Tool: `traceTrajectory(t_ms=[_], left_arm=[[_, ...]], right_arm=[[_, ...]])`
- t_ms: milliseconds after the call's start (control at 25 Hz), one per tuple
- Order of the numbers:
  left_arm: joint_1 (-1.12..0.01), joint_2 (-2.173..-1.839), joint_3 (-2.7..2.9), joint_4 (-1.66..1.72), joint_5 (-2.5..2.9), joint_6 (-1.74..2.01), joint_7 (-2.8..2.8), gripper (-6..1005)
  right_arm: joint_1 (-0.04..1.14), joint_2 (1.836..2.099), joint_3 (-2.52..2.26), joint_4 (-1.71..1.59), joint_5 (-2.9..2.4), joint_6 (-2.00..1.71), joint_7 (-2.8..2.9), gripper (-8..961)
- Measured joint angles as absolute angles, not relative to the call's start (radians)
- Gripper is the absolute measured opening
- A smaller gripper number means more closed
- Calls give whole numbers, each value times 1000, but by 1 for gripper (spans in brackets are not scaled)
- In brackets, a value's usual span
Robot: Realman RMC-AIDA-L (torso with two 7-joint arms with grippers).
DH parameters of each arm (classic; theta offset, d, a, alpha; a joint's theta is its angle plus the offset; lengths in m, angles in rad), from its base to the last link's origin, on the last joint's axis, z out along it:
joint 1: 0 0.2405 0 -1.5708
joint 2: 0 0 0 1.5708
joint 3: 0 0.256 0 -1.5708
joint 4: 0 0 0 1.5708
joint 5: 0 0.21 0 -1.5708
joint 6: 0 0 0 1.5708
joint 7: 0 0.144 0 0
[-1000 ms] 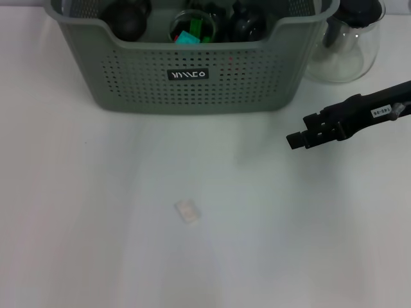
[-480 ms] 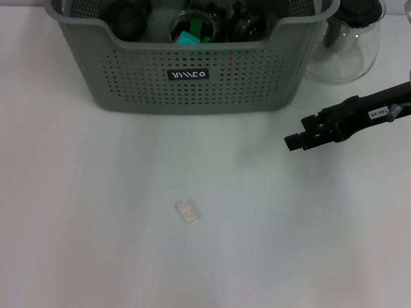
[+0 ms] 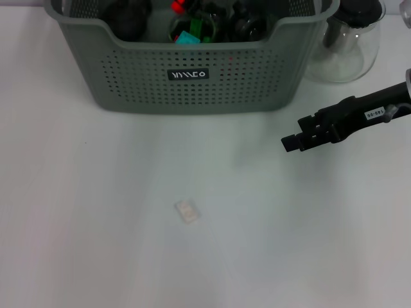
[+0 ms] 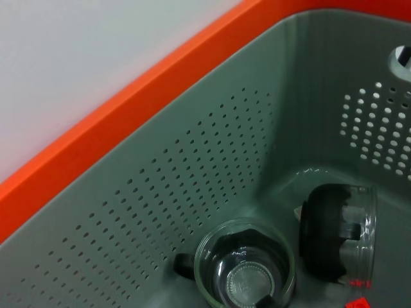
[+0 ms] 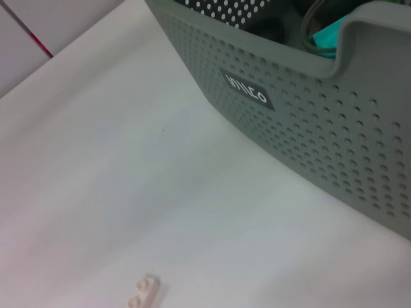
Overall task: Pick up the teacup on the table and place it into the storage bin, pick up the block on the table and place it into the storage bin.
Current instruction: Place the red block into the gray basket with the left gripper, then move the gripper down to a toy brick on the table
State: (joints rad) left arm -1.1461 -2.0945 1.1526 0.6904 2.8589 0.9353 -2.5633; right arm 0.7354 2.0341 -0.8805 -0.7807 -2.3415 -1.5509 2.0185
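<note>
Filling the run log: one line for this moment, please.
right gripper: over table beside storage bin | block: on table | glass cup: in bin

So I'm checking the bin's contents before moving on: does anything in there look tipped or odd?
Yes. In the storage bin, one clear glass cup stands upright, but the glass vessel beside it lies on its side. A small white block is on the table, outside the bin.

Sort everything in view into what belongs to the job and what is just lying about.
Job:
storage bin
glass teacup, already in the bin
pale block, on the table
right gripper, over the table right of the bin

Lying about:
glass carafe, beside the bin
dark-lidded jar, in the bin
</note>
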Motion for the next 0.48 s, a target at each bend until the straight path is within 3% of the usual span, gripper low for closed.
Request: traceTrajectory(t_ms=[440, 480], left_arm=[[-1129, -2099, 1152, 754, 2859, 952, -2563, 310], [-1122, -2099, 1150, 779, 2859, 963, -2563, 358]], right_arm=[[738, 2036, -881, -781, -2348, -1551, 2018, 815], [738, 2036, -881, -781, -2348, -1552, 2018, 815]])
